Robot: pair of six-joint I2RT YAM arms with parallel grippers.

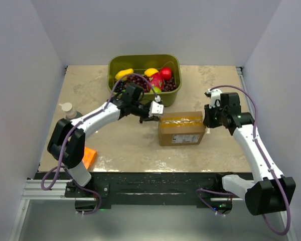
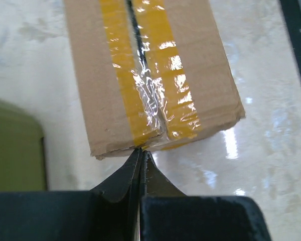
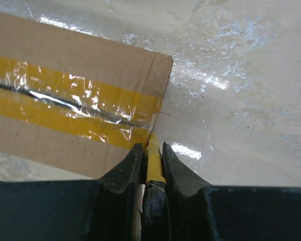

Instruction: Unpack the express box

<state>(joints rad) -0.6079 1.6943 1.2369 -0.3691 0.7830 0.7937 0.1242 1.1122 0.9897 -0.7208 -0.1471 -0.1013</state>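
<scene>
The express box point(image 1: 181, 128), a brown carton with glossy yellow tape along its top seam and a white label on its near side, lies mid-table. My left gripper point(image 1: 157, 111) is at the box's left end. In the left wrist view its tips point(image 2: 141, 150) are pressed together and touch the box point(image 2: 155, 65) at the taped seam's end. I cannot tell whether any tape is pinched between them. My right gripper point(image 1: 207, 119) is at the right end. In the right wrist view it point(image 3: 151, 145) is shut on a ridged yellow cutter point(image 3: 154, 160), whose tip meets the box point(image 3: 65, 55) at the seam corner.
A green bin point(image 1: 113, 68) of toy fruit stands behind the box; its corner point(image 2: 15, 145) shows in the left wrist view. A flat orange box point(image 1: 89, 156) lies at the near left. A white-capped bottle point(image 1: 67, 109) stands at the left edge. Walls enclose three sides.
</scene>
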